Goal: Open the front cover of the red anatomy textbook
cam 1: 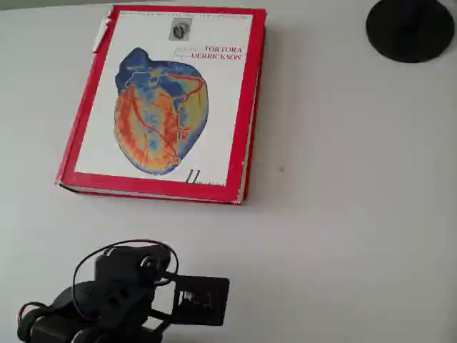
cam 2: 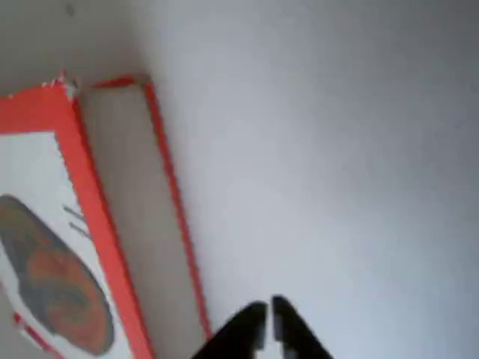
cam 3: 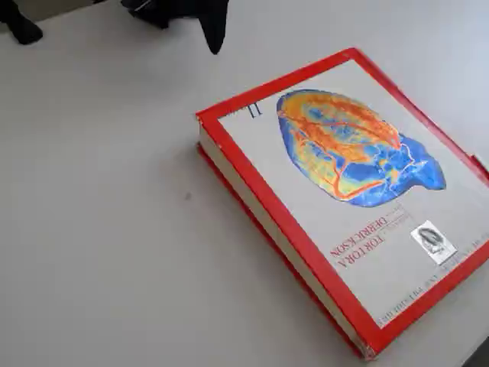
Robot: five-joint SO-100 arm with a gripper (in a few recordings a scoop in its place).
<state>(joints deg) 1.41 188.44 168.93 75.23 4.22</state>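
Only one red anatomy textbook [cam 1: 171, 107] (shut), end effector [cam 2: 268, 323] seemingly closed

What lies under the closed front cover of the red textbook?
At the open side, the front cover sits on a pale page block above the back board. The inner pages are hidden.

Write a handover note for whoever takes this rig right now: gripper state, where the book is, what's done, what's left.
Gripper: fingers nearly together, holding nothing, hanging above bare table, apart from the book, just off its page-edge side in the wrist view.
Red anatomy textbook: lies flat on the table, heart picture facing up.
Front cover: closed, flush on the page block.
Done: nothing yet on the cover; the arm sits near the bottom edge in the overhead view.
Left: bring the fingertips to the cover's free edge on the page side, lift it, swing it open.
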